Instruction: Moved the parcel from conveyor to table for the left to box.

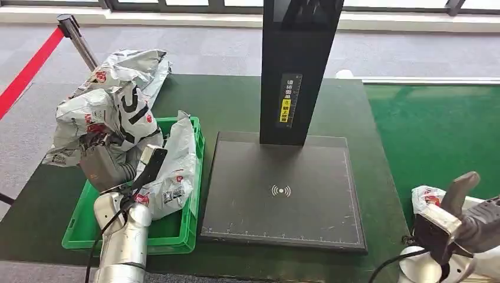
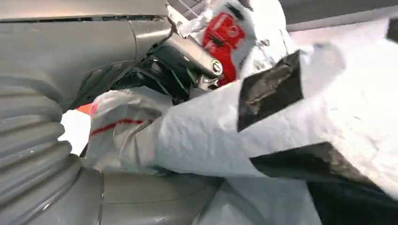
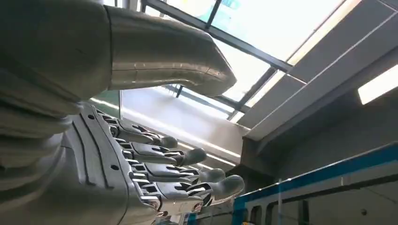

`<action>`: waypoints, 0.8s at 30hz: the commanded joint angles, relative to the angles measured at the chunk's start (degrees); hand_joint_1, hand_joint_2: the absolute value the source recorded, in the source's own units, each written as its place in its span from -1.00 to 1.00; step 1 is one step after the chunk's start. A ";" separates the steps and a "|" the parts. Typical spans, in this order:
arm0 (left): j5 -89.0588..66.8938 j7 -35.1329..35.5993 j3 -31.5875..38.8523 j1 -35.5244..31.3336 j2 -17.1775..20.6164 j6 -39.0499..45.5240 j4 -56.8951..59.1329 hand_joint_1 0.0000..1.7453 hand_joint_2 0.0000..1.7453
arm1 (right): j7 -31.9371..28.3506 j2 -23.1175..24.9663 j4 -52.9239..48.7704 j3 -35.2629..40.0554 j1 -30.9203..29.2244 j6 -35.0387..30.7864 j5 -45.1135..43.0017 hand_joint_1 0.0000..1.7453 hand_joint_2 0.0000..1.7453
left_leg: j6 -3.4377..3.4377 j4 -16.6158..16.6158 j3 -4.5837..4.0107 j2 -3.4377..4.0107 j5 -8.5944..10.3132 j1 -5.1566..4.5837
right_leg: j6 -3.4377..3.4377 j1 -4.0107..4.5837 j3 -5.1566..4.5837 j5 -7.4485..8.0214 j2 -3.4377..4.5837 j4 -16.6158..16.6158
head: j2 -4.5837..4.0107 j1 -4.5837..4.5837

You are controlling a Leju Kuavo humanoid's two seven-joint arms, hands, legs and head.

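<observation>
On the dark green table (image 1: 236,106), your left hand (image 1: 109,162) has its fingers (image 2: 187,61) open against a parcel (image 1: 109,118) above the green box (image 1: 177,233). Your right hand (image 1: 466,215), fingers (image 3: 187,157) spread and empty, hovers by another parcel (image 1: 426,197) on the conveyor (image 1: 436,130).

A black scanner stand (image 1: 282,194) with a flat base plate sits mid-table, its upright column (image 1: 299,65) carrying a yellow label (image 1: 286,110). A red barrier belt (image 1: 28,69) on a metal post (image 1: 75,32) stands beyond the table's far left corner, on grey carpet (image 1: 224,50).
</observation>
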 commanded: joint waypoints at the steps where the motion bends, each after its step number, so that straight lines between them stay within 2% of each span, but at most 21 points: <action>1: 1.14 0.41 3.69 -1.53 -0.61 -0.06 1.98 -1.00 -1.00 | 0.24 -0.42 0.98 -0.99 -0.83 -0.20 -0.23 -1.00 1.00 | 0.02 -0.01 0.03 0.06 -0.01 0.02 | -0.03 0.03 0.04 0.01 -0.04 -0.05 | 0.00 0.00; 4: 3.49 -0.24 3.63 -1.38 -0.61 -0.06 0.69 -1.00 -1.00 | 0.12 0.24 1.24 -2.07 -1.19 -0.20 2.72 -1.00 1.00 | 0.02 -0.04 0.05 0.08 0.00 0.04 | -0.05 0.06 0.07 0.03 -0.08 -0.09 | 0.00 0.00; 8: 5.02 -2.53 2.71 -0.75 -0.61 -0.06 -0.75 -1.00 -1.00 | 2.37 -1.69 2.54 -0.04 -0.99 -0.20 1.42 -1.00 1.00 | 0.01 -0.02 0.03 0.08 -0.01 0.02 | -0.03 0.03 0.03 0.02 -0.01 -0.04 | 0.00 0.00; 24: 2.73 -0.19 0.62 -0.37 -0.61 -0.06 -0.89 -1.00 -1.00 | 5.16 -2.04 1.81 -0.44 -0.52 0.31 4.35 -1.00 1.00 | 0.01 -0.06 0.06 0.03 0.01 0.04 | -0.05 0.06 0.11 0.02 -0.13 -0.12 | 0.00 0.00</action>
